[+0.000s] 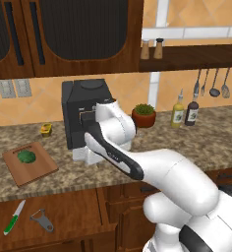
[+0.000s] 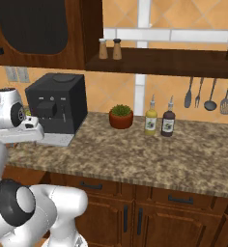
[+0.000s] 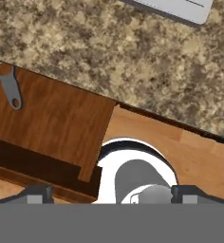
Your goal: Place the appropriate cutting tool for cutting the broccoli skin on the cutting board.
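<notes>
Green-handled knife (image 1: 14, 217) down in an open drawer (image 1: 54, 216) under the counter (image 1: 196, 142), below and a bit left of the cutting board (image 1: 41, 169), tip pointing up and away. Grey peeler (image 1: 42, 220) just beside the knife in the same drawer, not touching it — seen again in the hand view, lying on the drawer's brown wood. Cutting board flat on the counter, left of the black coffee machine (image 1: 83, 113), turned a little at an angle. Little dark green broccoli (image 1: 26, 156) resting on the board, near its far left part. Small yellow thing (image 1: 46, 129) on the counter behind the board, too small to name. Red pot with a green plant (image 1: 144, 115) to the right of the coffee machine, then two bottles (image 1: 184, 110) further right, standing close together. Ladles and spoons (image 1: 212, 81) hanging on the wall above the bottles. Two shakers (image 1: 152, 49) up on a dark shelf (image 2: 164, 61). Gripper (image 3: 112, 194) up above the counter edge in front of the coffee machine, looking down at the stone top and the open drawer. Two dark fingertips (image 3: 38, 194) wide apart at the bottom of the hand view, nothing between them — well away from the knife.
</notes>
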